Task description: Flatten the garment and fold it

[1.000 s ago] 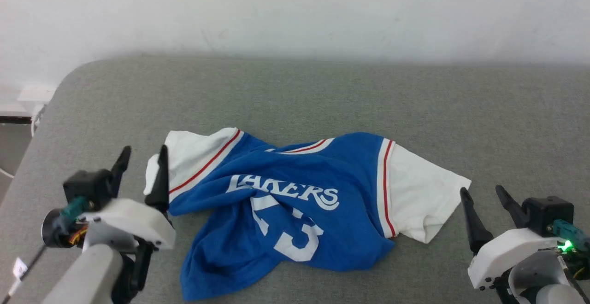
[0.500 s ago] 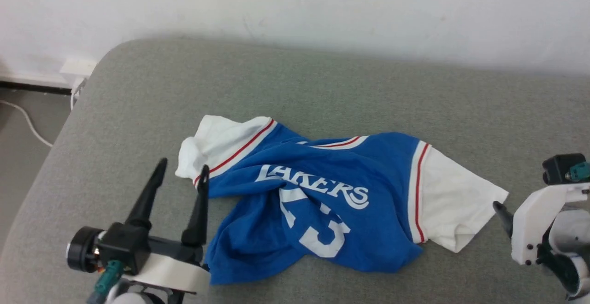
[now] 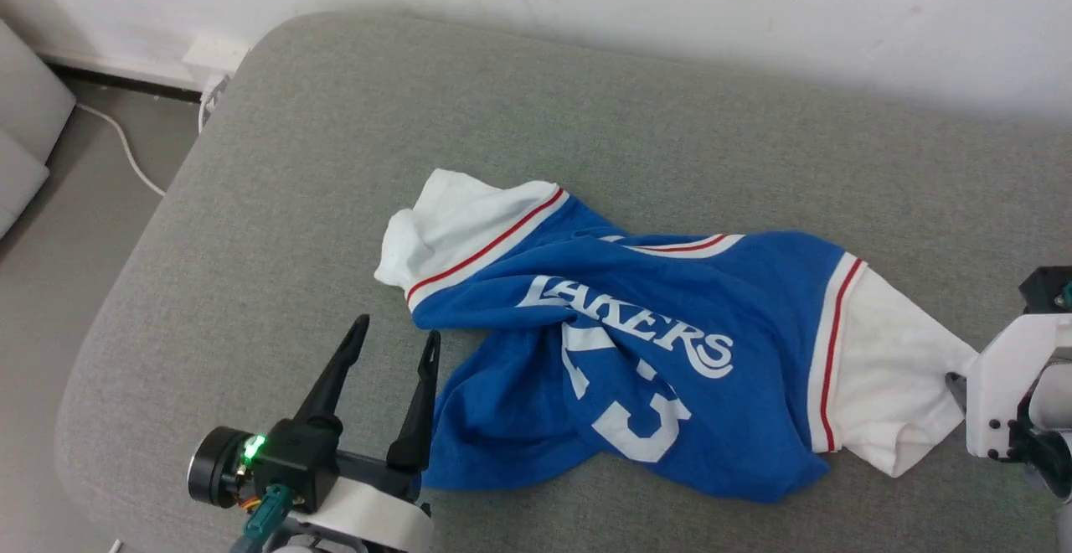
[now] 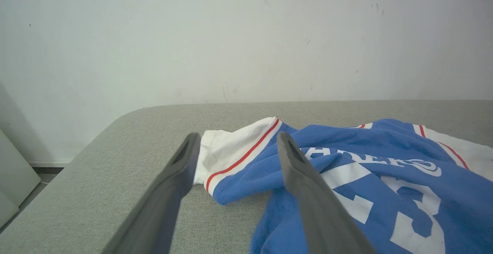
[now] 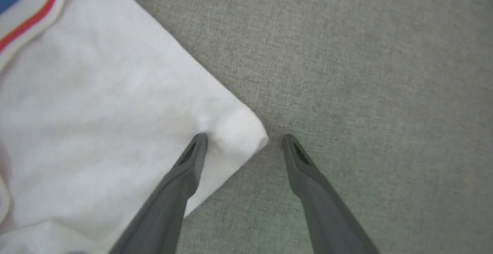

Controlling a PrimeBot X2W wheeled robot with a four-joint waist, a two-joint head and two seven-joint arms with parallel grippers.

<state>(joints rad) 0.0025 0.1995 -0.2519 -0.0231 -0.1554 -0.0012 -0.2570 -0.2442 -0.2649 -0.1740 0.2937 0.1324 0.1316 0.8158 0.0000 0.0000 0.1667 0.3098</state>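
Note:
The garment (image 3: 636, 369), a bright blue jersey shirt with white sleeves, red stripes and white "LAKERS 23" print, lies crumpled on the grey cushion (image 3: 335, 159). My left gripper (image 3: 395, 333) is open at the shirt's near left edge, just below the left white sleeve (image 3: 452, 209). In the left wrist view the left gripper (image 4: 237, 136) frames that sleeve (image 4: 231, 146), which lies farther off. My right gripper (image 3: 959, 384) points down at the right sleeve's corner. In the right wrist view the right gripper (image 5: 242, 136) is open astride that corner (image 5: 238, 131), one fingertip (image 5: 198, 140) on the white cloth.
A white wall (image 3: 670, 0) runs behind the cushion. The cushion's rounded left edge (image 3: 126, 285) drops to a grey floor (image 3: 50, 285) with a white cable (image 3: 126, 151) and pale furniture (image 3: 25, 117). Bare cushion surrounds the shirt.
The head camera has swung, shifting the whole picture right. My left gripper has drawn back from the left sleeve to the blue edge below it. The right gripper has tipped down over the right sleeve's corner.

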